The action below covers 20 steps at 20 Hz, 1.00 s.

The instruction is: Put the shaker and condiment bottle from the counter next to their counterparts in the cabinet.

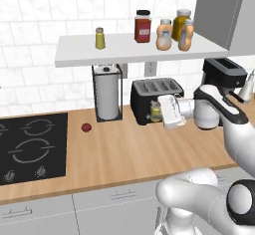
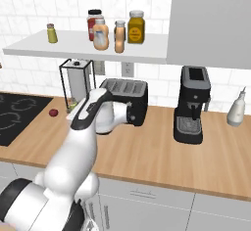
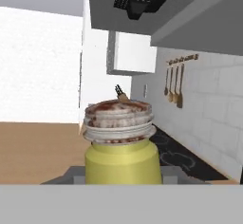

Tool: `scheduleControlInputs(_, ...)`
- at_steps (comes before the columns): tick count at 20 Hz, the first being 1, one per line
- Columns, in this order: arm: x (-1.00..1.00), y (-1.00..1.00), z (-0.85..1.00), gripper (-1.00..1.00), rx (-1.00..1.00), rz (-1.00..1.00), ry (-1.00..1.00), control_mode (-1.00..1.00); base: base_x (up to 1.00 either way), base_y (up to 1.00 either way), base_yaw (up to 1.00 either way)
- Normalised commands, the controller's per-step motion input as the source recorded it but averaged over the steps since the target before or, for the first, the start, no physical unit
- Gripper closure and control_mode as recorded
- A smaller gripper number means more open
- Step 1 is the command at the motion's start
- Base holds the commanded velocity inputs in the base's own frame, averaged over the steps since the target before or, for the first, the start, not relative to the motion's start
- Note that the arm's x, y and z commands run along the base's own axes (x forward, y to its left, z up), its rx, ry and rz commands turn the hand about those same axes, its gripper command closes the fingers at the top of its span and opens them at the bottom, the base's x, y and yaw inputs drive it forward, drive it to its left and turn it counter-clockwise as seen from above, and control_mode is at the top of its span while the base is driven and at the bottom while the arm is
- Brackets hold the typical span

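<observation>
As the shaker sits between the fingers just in front of the toaster, whether they clamp it cannot be told. Judged best: confirm grip, then lift straight before swinging toward its twin on the cabinet.

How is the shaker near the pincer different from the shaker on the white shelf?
The shaker at the pincer is low, in front of the toaster above the counter; the shelf shaker stands high on the cabinet shelf. The first sits against the pincer; the second stands alone and upright. Both are yellow-green with grey caps.
</observation>
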Motion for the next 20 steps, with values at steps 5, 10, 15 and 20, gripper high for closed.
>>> scheduleControlInputs(5, -0.16, 0.41, 0.27, 1.00, 0.01, -0.20, -0.06, -1.00, 0.00, 0.00, 0.00)
scheduleControlInputs(10, -0.20, 0.29, 0.28, 1.00, 0.07, -0.22, 0.00, -1.00, 0.00, 0.00, 0.00)
scheduleControlInputs(15, -0.13, 0.19, 0.44, 1.00, 0.14, -0.22, 0.00, -1.00, 0.00, 0.00, 0.00)
scheduleControlInputs(20, -0.03, 0.18, 0.58, 1.00, 0.10, -0.20, 0.00, -1.00, 0.00, 0.00, 0.00)
